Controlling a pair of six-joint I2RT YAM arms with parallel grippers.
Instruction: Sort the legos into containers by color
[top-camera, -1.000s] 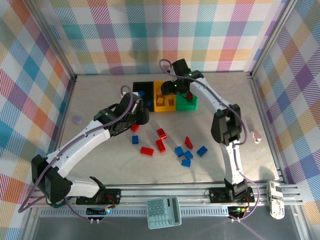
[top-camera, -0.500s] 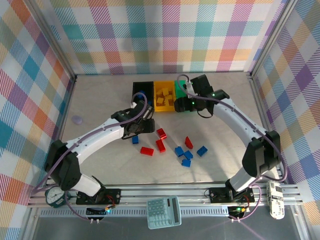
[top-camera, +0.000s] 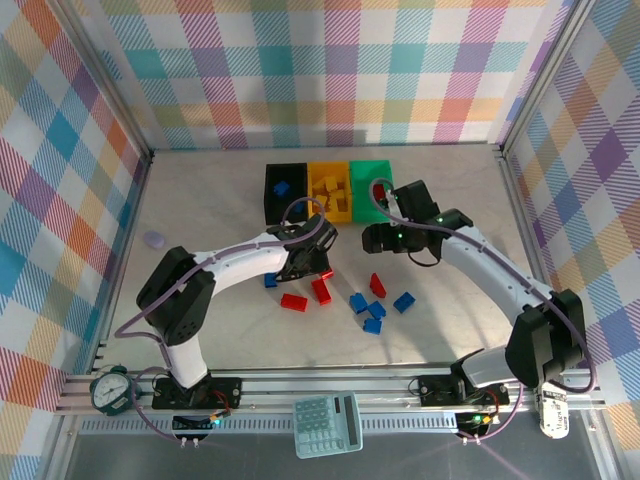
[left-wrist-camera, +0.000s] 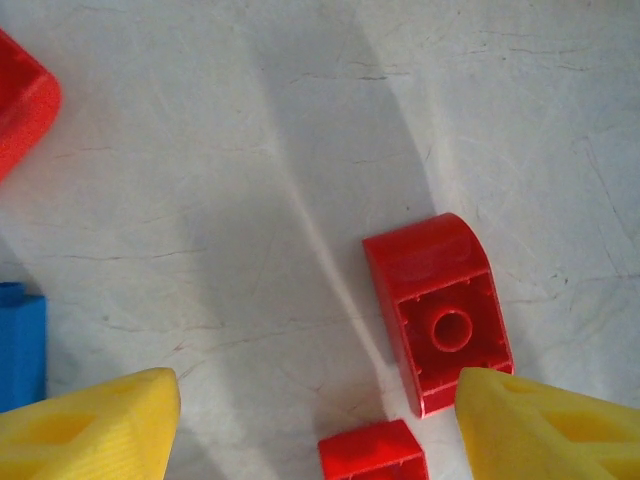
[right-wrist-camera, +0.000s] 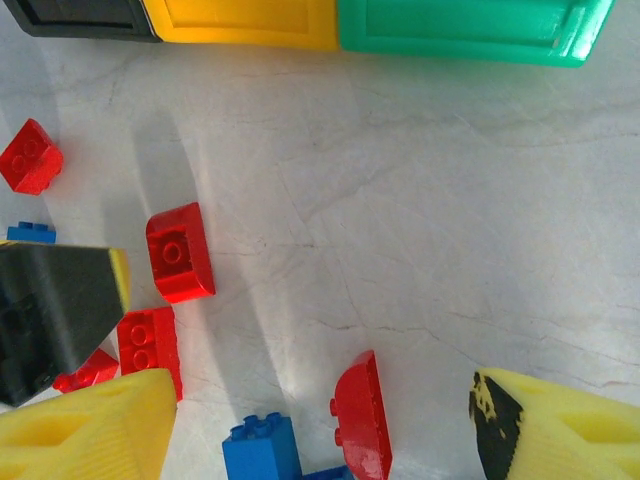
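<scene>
**Both claws off the bins, down over the loose bricks**

Both arms have swung back from the containers (top-camera: 308, 192) in the last second. The right claw (top-camera: 368, 238), earlier over the green bin (top-camera: 372, 166), now hangs short of it. The left claw (top-camera: 320, 264) has slid across to the reds.

- Surface (top-camera: 200, 210): carries the loose legos, scattered under and between the two claws.
- Bins: beyond both claws. Blue bricks sit in the black one, yellow in the yellow.
- Left claw: fingers apart, nothing gripped. A rounded red lego (left-wrist-camera: 437, 310), hollow side up, sits just inside one finger, with a small red piece (left-wrist-camera: 372, 452) between them. Probably lining up a pick.
- Right claw: fingers wide apart, empty. A red brick on edge (right-wrist-camera: 360, 415) lies between them, a blue brick (right-wrist-camera: 262, 445) beside it.
- The left claw's finger crowds one side of the right claw, so collision looks like the hazard.
</scene>
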